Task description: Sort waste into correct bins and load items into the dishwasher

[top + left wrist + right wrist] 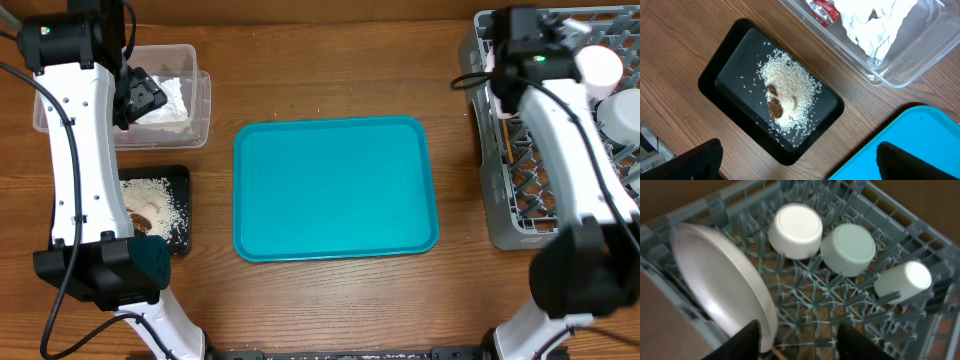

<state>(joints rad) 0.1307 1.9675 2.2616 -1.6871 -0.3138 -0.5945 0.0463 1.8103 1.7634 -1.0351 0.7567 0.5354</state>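
On the left of the wooden tabletop (330, 300) we see the clear plastic rectangular tub (920, 60). It holds crumpled white paper napkins (875, 25) and, at one end, a red shiny snack wrapper (822, 10). Just beside the tub, not touching it, lies the shallow black rectangular tray (730, 65). It carries a heap of whitish rice-like crumbs (790, 80) with brown food scraps (774, 105) bedded in it, and loose grains are scattered across the tray floor. The left end effector (797, 147) hangs above this pair — in the overhead view, over the tub — with its fingers spread wide and nothing between them.

A large teal plastic serving tray (335, 185) sits in the middle of the tabletop, between the two bins and the large grey plastic dish rack (880, 210) on the right. In the rack we find the large round white plate (720, 280) standing on edge and leaning along one side. The pinkish-white bowl (796, 230) and the pale grey-green bowl (849, 247) sit upside down, side by side. The small white cup (905, 280) is tipped among the pegs near the grey-green bowl. The right end effector (797, 330) hovers over the rack, released and gripping nothing — its fingers frame the lattice just beside the plate's rim.
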